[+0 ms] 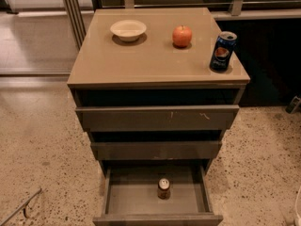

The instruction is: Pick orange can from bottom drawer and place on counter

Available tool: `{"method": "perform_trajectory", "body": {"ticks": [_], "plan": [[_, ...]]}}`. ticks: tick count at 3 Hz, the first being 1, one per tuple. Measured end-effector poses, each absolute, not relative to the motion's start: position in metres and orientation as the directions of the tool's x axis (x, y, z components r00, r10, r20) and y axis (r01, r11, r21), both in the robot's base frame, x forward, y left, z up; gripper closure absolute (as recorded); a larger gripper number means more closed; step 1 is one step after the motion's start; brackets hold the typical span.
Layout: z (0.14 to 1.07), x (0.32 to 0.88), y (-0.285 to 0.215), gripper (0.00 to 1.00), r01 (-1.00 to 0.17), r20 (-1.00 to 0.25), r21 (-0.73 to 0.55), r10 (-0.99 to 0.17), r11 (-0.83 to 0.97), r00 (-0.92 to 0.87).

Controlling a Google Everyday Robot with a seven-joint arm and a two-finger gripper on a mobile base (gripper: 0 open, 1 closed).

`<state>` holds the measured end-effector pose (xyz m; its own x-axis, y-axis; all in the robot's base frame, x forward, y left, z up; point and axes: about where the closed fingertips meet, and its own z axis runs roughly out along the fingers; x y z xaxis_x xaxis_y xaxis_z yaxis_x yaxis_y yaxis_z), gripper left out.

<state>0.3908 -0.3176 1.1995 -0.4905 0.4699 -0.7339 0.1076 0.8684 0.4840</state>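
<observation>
The orange can (163,188) stands upright in the middle of the open bottom drawer (117,201), its silvery top facing up. The drawer is pulled out toward me below two upper drawers that are pushed in. Above them is the tan counter (141,60), seen from above and in front. My gripper is not in view anywhere in the camera view.
On the counter stand a white bowl (128,30) at the back left, a red apple (182,36) at the back middle and a dark-blue Pepsi can (222,52) near the right edge. Speckled floor surrounds the cabinet. A thin metal rod (19,209) lies at the bottom left.
</observation>
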Motion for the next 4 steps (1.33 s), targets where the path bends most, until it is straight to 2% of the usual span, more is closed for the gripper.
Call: {"method": "perform_trajectory", "body": {"ticks": [2,4], "plan": [[1.187,0.401,-0.314,0.0,0.108,-0.713,0.483,0.462,0.869,-0.527],[1.156,0.456,-0.293,0.0,0.121,-0.573,0.461,0.399,0.879,-0.716]]}}
